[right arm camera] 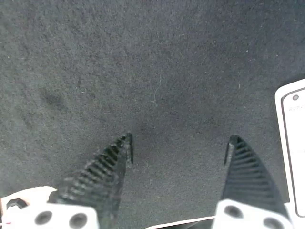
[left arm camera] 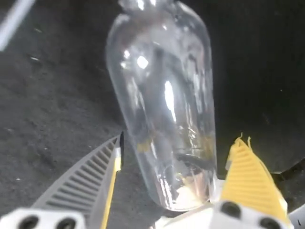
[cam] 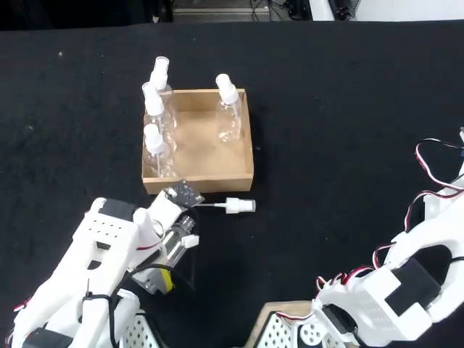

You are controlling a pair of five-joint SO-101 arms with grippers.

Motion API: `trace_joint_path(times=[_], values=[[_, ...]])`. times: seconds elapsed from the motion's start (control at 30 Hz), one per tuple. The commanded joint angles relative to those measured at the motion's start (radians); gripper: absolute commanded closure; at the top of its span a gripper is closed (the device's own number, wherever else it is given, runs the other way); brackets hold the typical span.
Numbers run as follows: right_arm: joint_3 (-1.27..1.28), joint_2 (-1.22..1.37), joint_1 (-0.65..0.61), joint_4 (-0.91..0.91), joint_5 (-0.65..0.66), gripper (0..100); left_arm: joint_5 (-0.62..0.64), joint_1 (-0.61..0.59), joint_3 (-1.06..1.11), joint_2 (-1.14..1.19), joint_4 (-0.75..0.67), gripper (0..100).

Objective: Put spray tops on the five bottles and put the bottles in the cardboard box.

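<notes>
**Uncapped bottle.** Find the clear uncapped bottle (left arm camera: pixel 162 95) between the left hand's open fingers. The hand is open around the bottle's lower body. One grey finger (left arm camera: pixel 90 176) and one yellow finger (left arm camera: pixel 248 171) are on its opposite sides. The base sits near the palm and the bare neck points away from it. In the high view, the bottle (cam: pixel 176 243) and the left hand (cam: pixel 170 250) sit just in front of the near left corner of the cardboard box (cam: pixel 217 177), over the counter (cam: pixel 341 130).

**Loose spray top.** Note the white loose spray top (cam: pixel 239 206) lying flat on the counter. It is just outside the box's near wall. Its thin tube points toward the left hand, close to it. You cannot tell whether tube and hand touch.

**Box contents.** Check the four capped bottles standing upright at the box. Three stand in a row along its left wall:
- far bottle (cam: pixel 159 72)
- middle bottle (cam: pixel 153 107)
- near bottle (cam: pixel 153 141)

The fourth bottle (cam: pixel 228 101) stands in the far right corner.

**Right hand.** Observe the right hand (right arm camera: pixel 177 145) over bare black counter. Its two dark fingers (right arm camera: pixel 102 176) are spread apart with nothing between them. The right arm (cam: pixel 406 283) sits at the near right of the counter, well apart from the box.
</notes>
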Motion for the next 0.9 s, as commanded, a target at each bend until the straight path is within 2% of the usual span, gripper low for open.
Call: trace_joint_path(times=[0.0, 0.13, 0.33, 0.43, 0.6, 0.77, 0.87], values=[[-0.058, -0.018, -0.026, 0.006, 0.009, 71.2, 0.003, -0.015, -0.004, -0.011, -0.014, 67], [-0.058, -0.018, -0.026, 0.006, 0.006, 71.2, 0.003, -0.015, 0.005, -0.011, -0.012, 70], [-0.058, -0.018, -0.026, 0.006, 0.005, 71.2, 0.003, -0.004, -0.056, -0.011, 0.066, 98], [-0.059, -0.018, -0.032, 0.006, 0.003, 71.2, 0.003, -0.004, -0.114, -0.011, 0.097, 93], [-0.125, -0.024, -0.063, 0.074, 0.003, 71.2, 0.002, 0.001, -0.200, -0.011, 0.109, 97], [-0.143, -0.114, -0.129, 0.138, 0.005, 71.2, 0.009, 0.154, -0.173, -0.011, 0.103, 97], [-0.054, -0.216, -0.193, 0.133, 0.009, 71.5, 0.011, 0.186, -0.150, -0.012, 0.098, 97]])
